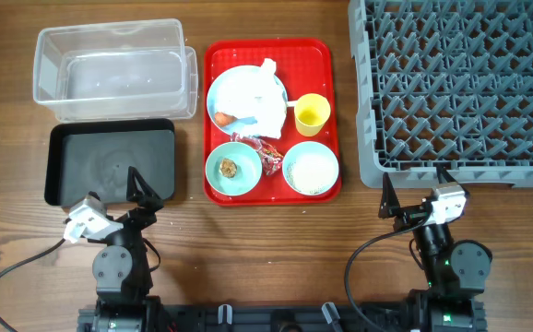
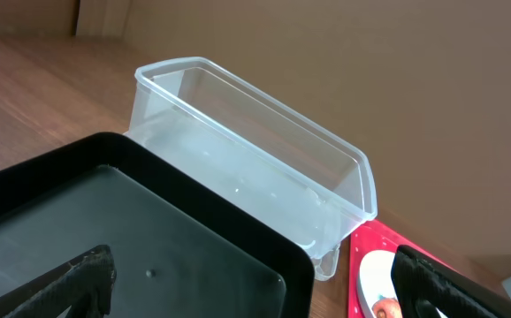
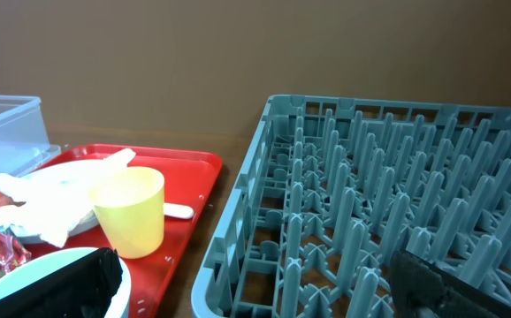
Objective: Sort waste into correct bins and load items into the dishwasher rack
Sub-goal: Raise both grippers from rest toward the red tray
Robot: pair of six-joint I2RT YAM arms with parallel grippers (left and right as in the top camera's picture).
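Not started. Empty: dishwasher rack (image 1: 460, 83) far right, clear tub (image 1: 110, 69), black tray (image 1: 110, 164) left. Dishes (image 1: 311, 114), waste (image 1: 259, 97) all on red tray (image 1: 326, 55). Left gripper (image 1: 145, 191), right gripper (image 1: 416, 189) spread, holding nothing.

Bright, even light from above; shadows soft, short. Mild glare on clear tub (image 1: 110, 69). Wrist views: near foreground slightly soft.

Counts: 1 clear tub (image 1: 110, 78) at 10 o'clock, 1 black tray (image 1: 110, 166) at 8, 1 rack (image 1: 460, 83) at 2, 1 red tray (image 1: 308, 65) ctr. On the red tray:
- 1 plate (image 1: 222, 92)
- 2 bowls: 7-o'clock bowl (image 1: 217, 178), 5-o'clock bowl (image 1: 287, 169)
- 1 yellow cup (image 1: 311, 114)
- 1 spoon (image 3: 178, 210)
- 1 red wrapper (image 1: 268, 152)
- 1 carrot pc (image 1: 222, 118)
- 1 brown lump (image 1: 229, 168)
- 1 heap of rice (image 1: 313, 171)
- napkins (image 1: 262, 97), qty unclear
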